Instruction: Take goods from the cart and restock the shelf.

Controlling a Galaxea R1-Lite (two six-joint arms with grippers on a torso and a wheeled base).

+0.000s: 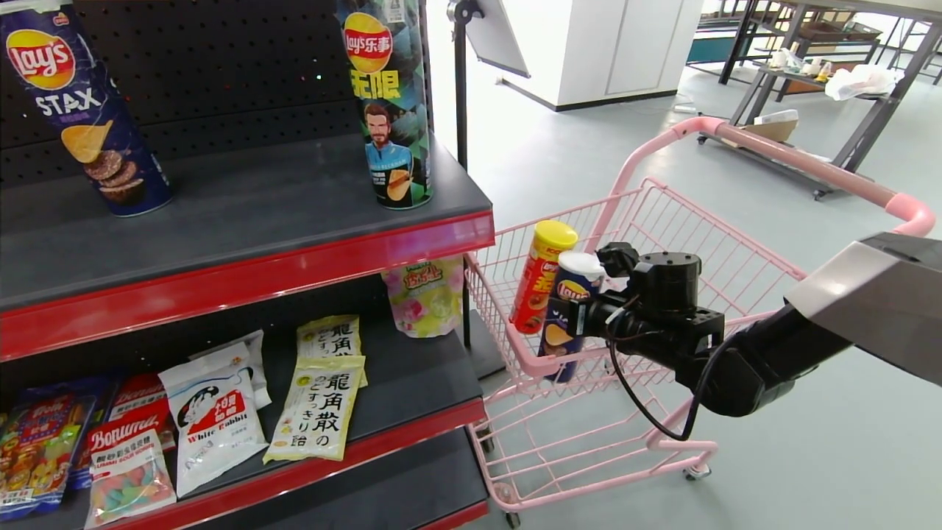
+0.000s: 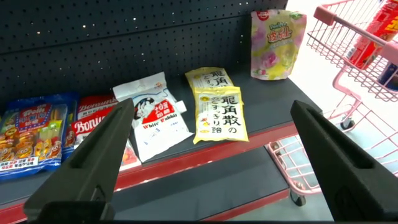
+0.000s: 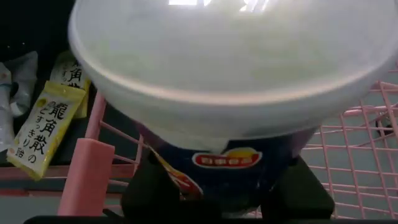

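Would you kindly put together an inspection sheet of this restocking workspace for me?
Surface: upper shelf holds a dark blue can and a teal can, both standing.
Job's things: pink cart holds a yellow-lidded can and a white-lidded blue can.
Clutter: candy bags lie on the lower shelf.
Hands: left hand open before the lower shelf; right hand shut on the white-lidded blue can.
Cables: black cable loops under the right wrist.
Surroundings: grey floor, metal-framed tables behind the cart.

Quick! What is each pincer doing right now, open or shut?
Left pincer: open, holding nothing.
Right pincer: shut on the blue chips can in the pink cart.
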